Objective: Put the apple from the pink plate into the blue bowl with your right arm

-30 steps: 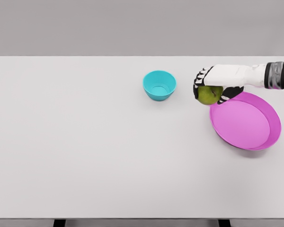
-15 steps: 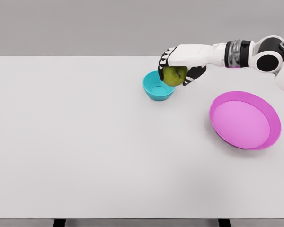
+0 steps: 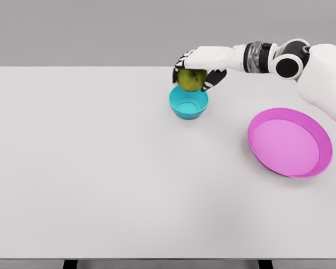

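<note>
A green apple (image 3: 191, 79) hangs just above the far rim of the blue bowl (image 3: 188, 104), which stands on the white table a little right of centre at the back. My right hand (image 3: 196, 69) is shut on the apple from above, its arm stretching in from the right edge. The pink plate (image 3: 290, 142) lies on the table to the right with nothing on it. My left arm does not show.
The white table (image 3: 101, 168) fills the view, with its far edge just behind the bowl and a grey wall beyond. Two dark table legs show at the bottom edge.
My right hand has carried the apple left and upward, from beside the pink plate's rim to a spot over the blue bowl. The plate and bowl have not moved.
</note>
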Controlling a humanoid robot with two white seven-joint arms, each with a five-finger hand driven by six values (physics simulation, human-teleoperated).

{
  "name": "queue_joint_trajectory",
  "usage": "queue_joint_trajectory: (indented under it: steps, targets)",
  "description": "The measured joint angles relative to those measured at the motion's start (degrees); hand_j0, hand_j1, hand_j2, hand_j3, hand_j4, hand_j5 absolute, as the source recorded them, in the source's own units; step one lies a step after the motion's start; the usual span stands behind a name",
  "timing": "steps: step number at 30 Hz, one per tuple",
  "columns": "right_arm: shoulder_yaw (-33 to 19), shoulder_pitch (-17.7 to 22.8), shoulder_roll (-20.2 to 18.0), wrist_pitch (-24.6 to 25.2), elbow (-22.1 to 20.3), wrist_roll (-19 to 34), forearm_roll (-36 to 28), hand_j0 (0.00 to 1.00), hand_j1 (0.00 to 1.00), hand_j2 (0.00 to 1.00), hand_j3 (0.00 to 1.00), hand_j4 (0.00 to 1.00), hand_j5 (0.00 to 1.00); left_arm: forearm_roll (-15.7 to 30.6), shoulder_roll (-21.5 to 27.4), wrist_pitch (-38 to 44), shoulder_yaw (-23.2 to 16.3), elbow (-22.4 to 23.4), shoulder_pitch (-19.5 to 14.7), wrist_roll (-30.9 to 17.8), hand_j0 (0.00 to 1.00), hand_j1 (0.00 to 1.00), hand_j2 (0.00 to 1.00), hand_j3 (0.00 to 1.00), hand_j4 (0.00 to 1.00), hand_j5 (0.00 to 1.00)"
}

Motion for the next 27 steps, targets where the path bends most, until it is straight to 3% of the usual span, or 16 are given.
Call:
queue_joint_trajectory:
  steps: [7, 12, 14, 19, 22, 27]
  targets:
    - [-0.23, 0.53, -0.02, 0.01, 0.1, -0.14, 0.16, 1.0, 1.0, 1.0, 1.0, 1.0, 1.0, 0.0, 0.0, 0.0, 0.0, 0.0, 0.0, 0.0, 1.0, 1.0, 1.0, 1.0, 1.0, 1.0]
    - [-0.39, 0.96, -1.56, 0.0, -1.82, -0.12, 0.11, 1.0, 1.0, 1.0, 1.0, 1.0, 1.0, 0.0, 0.0, 0.0, 0.0, 0.0, 0.0, 0.0, 1.0, 1.0, 1.0, 1.0, 1.0, 1.0]
    - [-0.96, 1.84, -6.04, -0.01, -6.89, -0.41, -0.03, 1.0, 1.0, 1.0, 1.0, 1.0, 1.0, 0.0, 0.0, 0.0, -0.01, 0.01, 0.0, 0.0, 1.0, 1.0, 1.0, 1.0, 1.0, 1.0]
    - [-1.55, 2.72, -22.16, 0.01, -23.85, -2.17, -1.82, 1.0, 1.0, 1.0, 1.0, 1.0, 1.0, 0.0, 0.0, 0.0, 0.01, -0.01, 0.0, 0.0, 1.0, 1.0, 1.0, 1.0, 1.0, 1.0]
    - [-1.24, 3.43, -25.95, 0.01, -28.56, -2.37, -2.5, 1.0, 1.0, 1.0, 1.0, 1.0, 1.0, 0.0, 0.0, 0.0, 0.01, -0.01, 0.0, 0.0, 1.0, 1.0, 1.0, 1.0, 1.0, 1.0]
    - [-1.15, 5.8, -28.97, 0.01, -31.75, -2.43, -2.87, 1.0, 1.0, 1.0, 1.0, 1.0, 1.0, 0.0, 0.0, 0.0, 0.0, 0.0, 0.0, 0.0, 1.0, 1.0, 1.0, 1.0, 1.0, 1.0]
